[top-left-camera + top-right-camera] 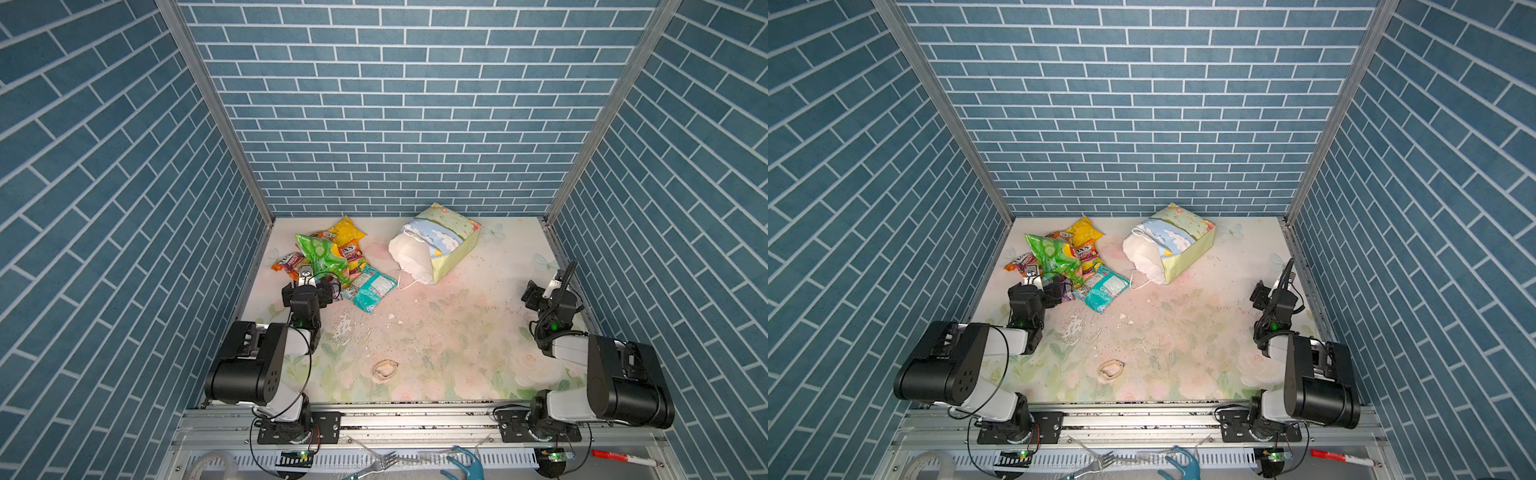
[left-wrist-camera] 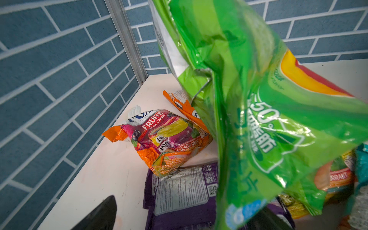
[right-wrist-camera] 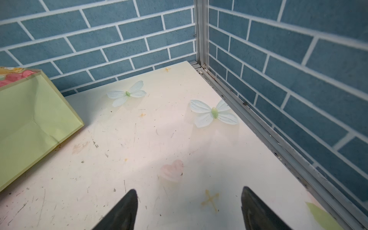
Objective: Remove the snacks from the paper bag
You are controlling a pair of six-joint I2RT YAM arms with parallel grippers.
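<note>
Squarely, green cucumber bag (image 2: 249,99) crowds the released left end effector (image 1: 319,281); right end effector (image 3: 189,190) released, clear of paper bag (image 1: 440,243)

left gripper (image 2: 187,205), right gripper (image 3: 189,190): jaws apart

**Paper bag and snacks: condition and position**

The paper bag (image 1: 436,245) lies on its side just right of frame centre in both top views. Its mouth faces lower left and the white interior is exposed. A white string handle (image 1: 405,283) trails from the mouth. The sky-and-meadow print faces up.

The snacks (image 1: 353,266) form a heap left of the paper bag:
- The green cucumber-print bag (image 1: 322,257) stands tilted on top.
- A yellow packet (image 1: 347,230) lies above it.
- One FOX'S candy bag (image 1: 286,262) lies at the left.
- A teal packet (image 1: 372,289) lies at the lower right.
- A purple packet (image 2: 179,215) lies underneath.
</note>
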